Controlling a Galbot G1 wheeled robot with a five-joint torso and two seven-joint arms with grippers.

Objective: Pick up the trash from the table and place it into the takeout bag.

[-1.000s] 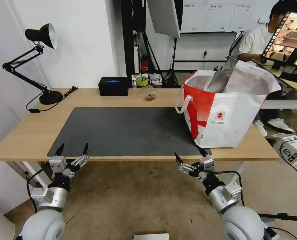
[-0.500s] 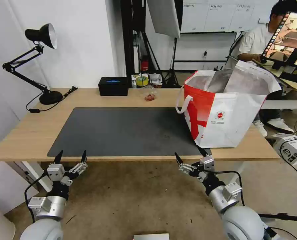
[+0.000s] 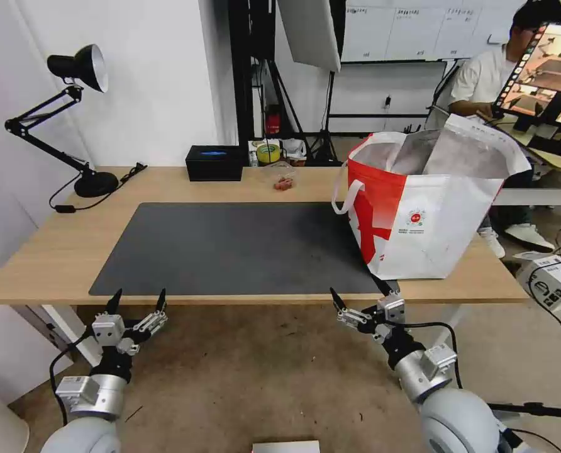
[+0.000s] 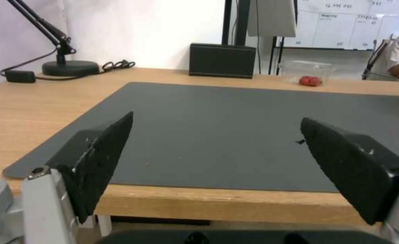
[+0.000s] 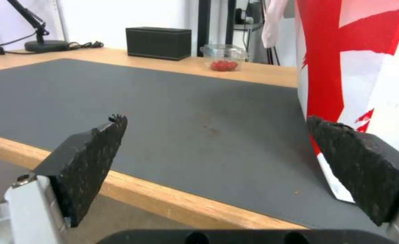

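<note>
- While the takeout bag [image 3: 428, 214] stands on the table's [image 3: 60, 251] right end, partly on the dark mat [image 3: 236, 248]
- left gripper [image 3: 137, 297] spread, empty, at the near edge
- right gripper [image 3: 358, 291] likewise spread, near the bag

A black lamp [image 3: 79, 69] is standing far left, a black box [image 3: 214, 163] and a clear container [image 3: 283, 177] sitting beside it.

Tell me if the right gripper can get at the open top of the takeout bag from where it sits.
Probably yes: the right gripper, open, sits at the table edge beside the takeout bag, with nothing above blocking a lift.
</note>
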